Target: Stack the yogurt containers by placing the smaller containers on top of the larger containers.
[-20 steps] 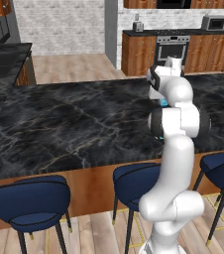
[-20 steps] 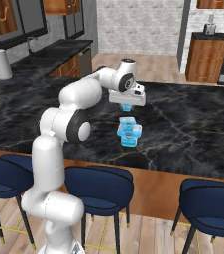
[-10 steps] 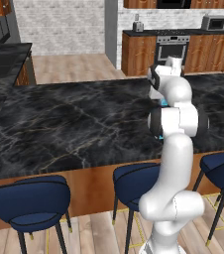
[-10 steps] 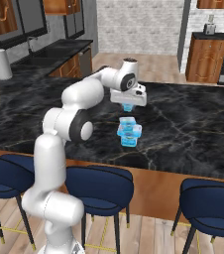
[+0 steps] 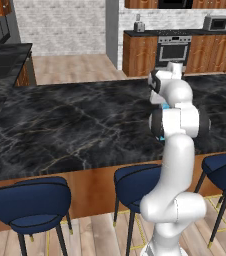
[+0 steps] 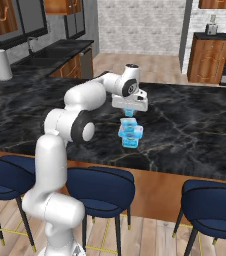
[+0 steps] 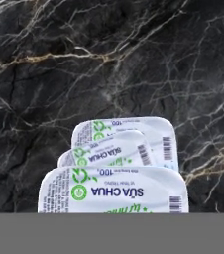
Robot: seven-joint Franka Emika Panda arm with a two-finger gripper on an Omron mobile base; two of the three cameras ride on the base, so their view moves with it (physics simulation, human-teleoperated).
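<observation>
My gripper (image 6: 129,110) hangs over the dark marble counter, shut on a light-blue yogurt container (image 6: 129,114) whose white printed top (image 7: 114,191) sits nearest in the hand view. Right below it stand two more yogurt containers. A smaller container (image 7: 109,151) rests on the larger container (image 7: 148,130), and together they form a light-blue stack (image 6: 130,135). The held tub hovers a little above that stack without touching it. In the left base view the arm's own body covers the hand, and slivers of light blue (image 5: 165,106) peek out beside it.
The black marble island counter (image 6: 195,130) stretches wide on all sides of the stack. Blue bar stools (image 6: 100,185) line its near edge. A paper towel roll (image 6: 1,64) stands far left on the back counter. An oven (image 5: 172,50) and wooden cabinets lie beyond.
The hand with its tub has crept a little closer to the stack. The stacked tubs have not moved.
</observation>
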